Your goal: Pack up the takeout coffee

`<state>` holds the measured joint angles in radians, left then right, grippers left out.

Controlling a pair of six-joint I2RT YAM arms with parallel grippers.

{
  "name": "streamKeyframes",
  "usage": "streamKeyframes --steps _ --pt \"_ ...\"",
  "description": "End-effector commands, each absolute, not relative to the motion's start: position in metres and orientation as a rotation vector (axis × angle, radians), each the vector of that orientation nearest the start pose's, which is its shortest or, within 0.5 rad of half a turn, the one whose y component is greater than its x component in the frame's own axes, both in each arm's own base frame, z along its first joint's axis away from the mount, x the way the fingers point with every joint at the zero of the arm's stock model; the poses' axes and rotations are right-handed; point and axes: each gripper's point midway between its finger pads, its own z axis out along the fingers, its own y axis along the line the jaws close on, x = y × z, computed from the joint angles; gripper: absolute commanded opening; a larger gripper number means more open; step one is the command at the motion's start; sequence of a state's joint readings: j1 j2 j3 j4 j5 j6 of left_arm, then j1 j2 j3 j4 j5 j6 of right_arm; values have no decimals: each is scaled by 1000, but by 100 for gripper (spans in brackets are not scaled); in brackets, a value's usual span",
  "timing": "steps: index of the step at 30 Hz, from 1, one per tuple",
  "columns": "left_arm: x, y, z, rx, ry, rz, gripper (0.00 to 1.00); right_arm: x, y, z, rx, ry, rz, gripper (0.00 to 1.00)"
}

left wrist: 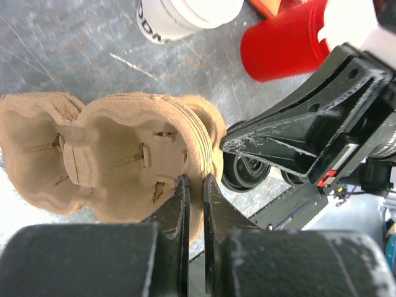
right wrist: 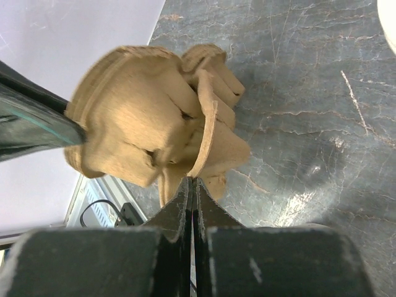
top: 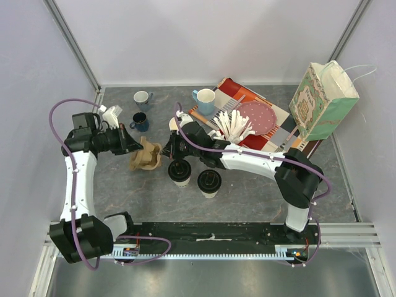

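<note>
Two takeout coffee cups with black lids stand on the table, one (top: 179, 171) just below my right gripper and the other (top: 209, 182) to its right. A brown pulp cup carrier (top: 145, 154) is held between both grippers, with no cup in its pockets. My left gripper (top: 133, 148) is shut on the carrier's rim (left wrist: 195, 185). My right gripper (top: 166, 150) is shut on a thin edge flap of the carrier (right wrist: 195, 179). In the left wrist view the open pockets of the carrier (left wrist: 124, 154) face the camera.
Three mugs stand at the back: one (top: 142, 98), a dark blue one (top: 140, 121) and a light blue one (top: 204, 99). A patterned mat (top: 278, 130) carries white cutlery (top: 235, 127) and a pink plate (top: 257, 116). A paper bag (top: 325, 99) stands at the right.
</note>
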<state>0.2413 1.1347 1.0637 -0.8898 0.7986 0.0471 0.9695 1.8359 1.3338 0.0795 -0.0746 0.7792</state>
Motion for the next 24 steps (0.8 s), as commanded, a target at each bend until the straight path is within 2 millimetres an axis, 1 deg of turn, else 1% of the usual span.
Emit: streamKeyframes --steps 1,2,4,5,6,8,9,10,11,12,13,14,15,16,17,18,19,20,21,22,23,24 --pt "270 -69 270 214 2142 -855 2 279 465 142 -285 2265 1050 0" --pt "271 -67 270 220 2143 -835 2 280 465 143 -292 2260 1049 0" --pt "271 -64 266 217 2155 -820 2 280 468 138 -302 2268 1054 0" --pt "272 -63 262 217 2161 -809 2 280 471 140 -310 2262 1067 0" --pt "271 -62 256 202 2176 -814 2 280 474 138 -320 2262 1074 0" --pt "271 -61 251 193 2183 -817 2 281 480 143 -331 2248 1106 0" --pt "272 -61 247 183 2184 -818 2 281 483 142 -329 2247 1120 0" --pt "271 -62 247 172 2181 -837 2 279 486 142 -341 2249 1141 0" --pt "271 -64 247 165 2178 -852 2 281 489 142 -340 2247 1151 1" --pt "272 -65 248 167 2170 -862 2 281 492 144 -328 2246 1169 6" --pt "271 -67 250 159 2165 -884 2 282 495 147 -324 2241 1184 17" --pt "272 -67 250 156 2164 -889 2 280 499 144 -326 2247 1200 21" --pt "272 -68 247 154 2164 -897 2 281 503 148 -320 2236 1223 24" --pt "271 -69 244 138 2170 -911 2 282 507 152 -303 2227 1253 26" --pt "271 -69 239 126 2179 -922 2 282 512 151 -307 2229 1278 27" --pt "268 -70 224 109 2202 -935 2 283 517 154 -302 2215 1302 29" --pt "268 -68 217 96 2216 -929 2 285 521 159 -300 2203 1318 30" --pt "265 -69 207 82 2236 -939 2 286 523 152 -293 2223 1311 30" --pt "266 -69 205 84 2234 -935 2 287 525 150 -292 2229 1310 31" --pt "266 -70 205 57 2238 -952 2 288 527 153 -294 2226 1318 32" --pt "266 -70 206 58 2231 -951 2 288 528 143 -289 2254 1307 33" --pt "268 -70 208 56 2225 -953 2 286 529 141 -296 2267 1315 34"
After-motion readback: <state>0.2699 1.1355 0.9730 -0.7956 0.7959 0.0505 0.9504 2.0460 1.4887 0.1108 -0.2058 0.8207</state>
